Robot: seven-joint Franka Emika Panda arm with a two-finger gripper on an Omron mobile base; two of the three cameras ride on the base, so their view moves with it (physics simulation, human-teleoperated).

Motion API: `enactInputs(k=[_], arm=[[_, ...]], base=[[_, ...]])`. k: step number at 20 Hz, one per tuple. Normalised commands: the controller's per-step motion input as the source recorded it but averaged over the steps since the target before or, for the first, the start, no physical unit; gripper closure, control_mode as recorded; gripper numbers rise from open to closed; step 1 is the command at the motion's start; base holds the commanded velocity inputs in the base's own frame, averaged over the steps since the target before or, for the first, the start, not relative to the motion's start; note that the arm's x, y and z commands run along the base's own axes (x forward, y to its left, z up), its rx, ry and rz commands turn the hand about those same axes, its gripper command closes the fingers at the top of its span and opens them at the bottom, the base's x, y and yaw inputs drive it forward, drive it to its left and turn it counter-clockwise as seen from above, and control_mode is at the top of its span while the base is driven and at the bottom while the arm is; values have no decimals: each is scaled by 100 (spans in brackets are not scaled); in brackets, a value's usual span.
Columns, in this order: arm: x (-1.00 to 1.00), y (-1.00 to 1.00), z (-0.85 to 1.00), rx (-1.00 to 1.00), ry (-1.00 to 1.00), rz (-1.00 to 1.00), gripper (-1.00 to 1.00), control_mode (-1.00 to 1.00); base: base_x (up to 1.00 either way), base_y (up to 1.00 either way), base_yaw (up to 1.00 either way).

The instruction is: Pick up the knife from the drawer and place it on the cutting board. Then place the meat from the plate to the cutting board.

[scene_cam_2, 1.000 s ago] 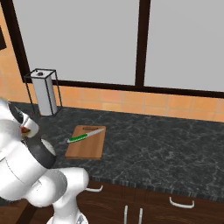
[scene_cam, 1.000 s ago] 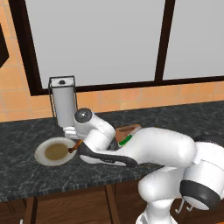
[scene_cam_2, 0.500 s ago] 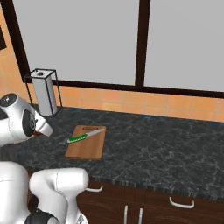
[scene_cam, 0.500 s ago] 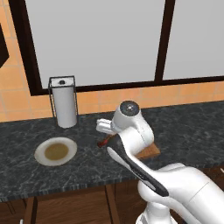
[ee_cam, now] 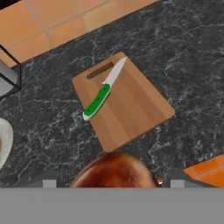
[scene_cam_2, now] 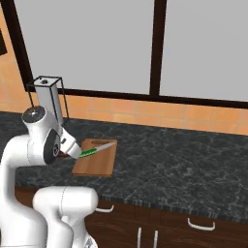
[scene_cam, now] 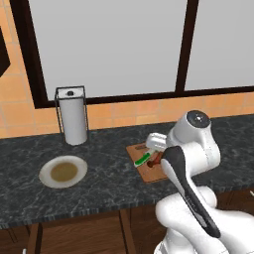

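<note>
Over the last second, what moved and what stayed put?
The arm swung from the plate across to above the cutting board, carrying the meat in its gripper. The plate now lies bare. The knife stayed on the board.

The board (scene_cam: 149, 166) lies on the counter (scene_cam: 99, 183) ahead of me, and my gripper (scene_cam: 155, 158) hangs over it with the meat (ee_cam: 114, 170) between its fingers. The knife (ee_cam: 101, 95) lies on the board, its handle overhanging one long edge and its blade tip beside the slot. The plate (scene_cam: 63, 171) sits on the counter, well left of the board. Behind the plate, near the wall, stands the towel holder (scene_cam: 72, 115).
</note>
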Motion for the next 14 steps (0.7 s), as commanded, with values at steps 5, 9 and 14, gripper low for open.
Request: enactInputs(k=[5, 9, 14], arm=[[4, -94, 5, 0, 15, 0, 100, -100], [11, -64, -26, 0, 3, 0, 100, -100], [67, -18, -31, 0, 9, 0, 100, -100]], base=[[0, 0, 0], [0, 0, 0], [0, 0, 0]])
